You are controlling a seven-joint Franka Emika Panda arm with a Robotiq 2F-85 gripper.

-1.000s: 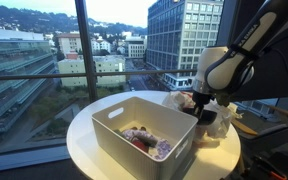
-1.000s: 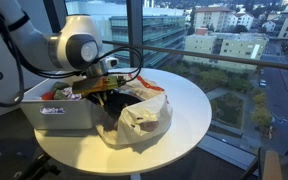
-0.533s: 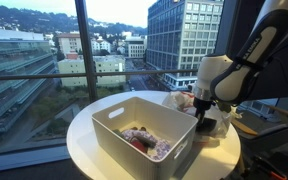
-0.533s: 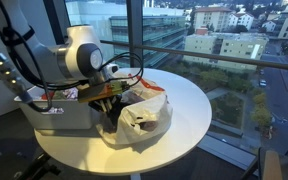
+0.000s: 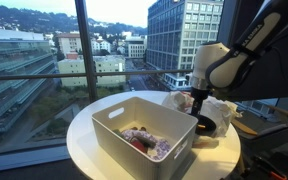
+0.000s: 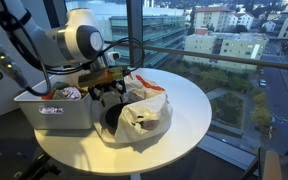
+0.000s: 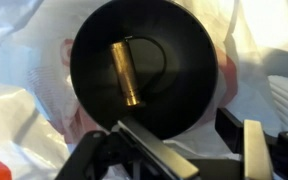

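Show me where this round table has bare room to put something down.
Free: the broad table patch between the plastic bag and the rim; a thin strip beyond the bin, away from the bag. Crowded: bin, bag and black bowl sit packed close below the gripper.

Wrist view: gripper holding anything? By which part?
Nothing held. The gripper is open above the black bowl; the brass cylinder lies loose inside it.

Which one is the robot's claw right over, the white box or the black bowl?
The black bowl, the one with a gold tube lying inside. The claw hangs over it, beside the white box.
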